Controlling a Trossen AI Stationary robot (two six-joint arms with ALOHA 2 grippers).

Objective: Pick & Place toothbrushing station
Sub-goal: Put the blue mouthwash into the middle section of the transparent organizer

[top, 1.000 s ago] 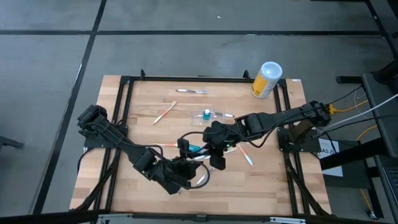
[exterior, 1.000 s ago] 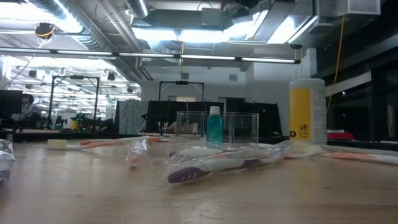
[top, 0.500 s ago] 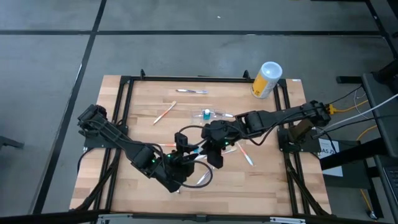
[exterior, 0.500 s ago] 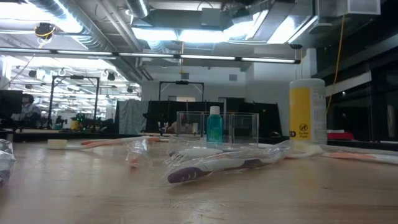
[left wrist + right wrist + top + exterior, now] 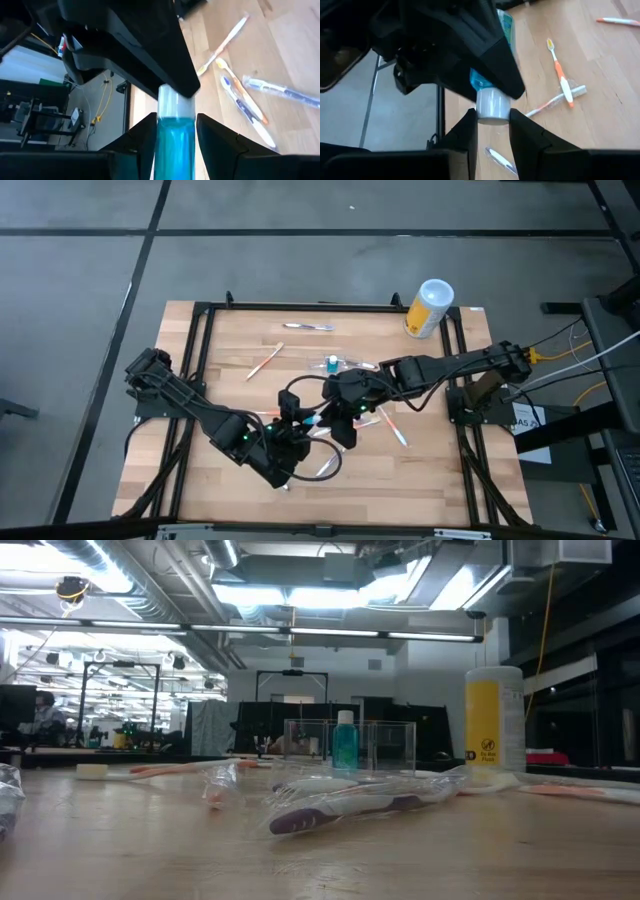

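My left gripper pinches the body of a blue bottle, and my right gripper is closed on its white cap. Both meet above the middle of the surface, with the bottle between them. The station stands apart, farther back on the surface. It is a clear holder with a second teal bottle standing in it.

My worry is the shared hold. If my two arms pull or twist out of step, I judge the smooth bottle could slide through my left fingers, or the cap could pop free and spill. If either gripper lets go early, the bottle could drop onto the loose toothbrushes below. A wide swing toward the back could knock the light station over, or bump the yellow canister at the far right corner.

As for writing, the canister carries a dark round mark with small print under it, too fine for me to read. I see no label on the bottle or the station.
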